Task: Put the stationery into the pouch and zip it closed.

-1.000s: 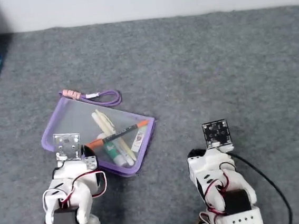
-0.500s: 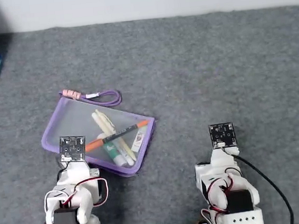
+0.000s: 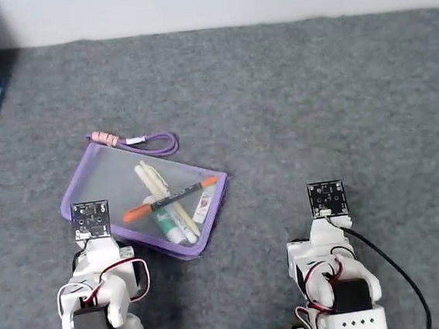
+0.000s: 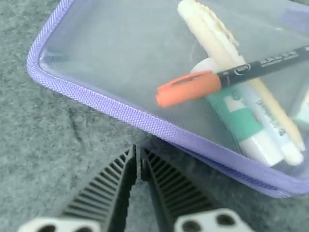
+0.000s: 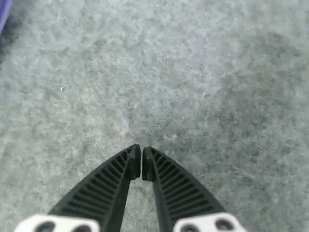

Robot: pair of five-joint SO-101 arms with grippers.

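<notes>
Over the last second the left pincer point(image 4: 137, 155) has been drawn back toward the lower left of the high view, off the pouch point(image 3: 108, 179); it is closed, empty, near the purple edge point(image 4: 120, 113). The right pincer point(image 5: 141, 155) is closed on nothing over bare worktop point(image 3: 314, 93). The pouch lies left of centre, stationery point(image 3: 170, 216) inside. Whether the zip point(image 3: 157, 159) is fully shut cannot be told; a remaining gap could let a pen point(image 3: 172, 198) slip out.

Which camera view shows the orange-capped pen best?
The left wrist view: the orange-capped pen lies close up inside the clear pouch, cap and barrel plain. In the high view it is small, slanted in the pouch.
</notes>
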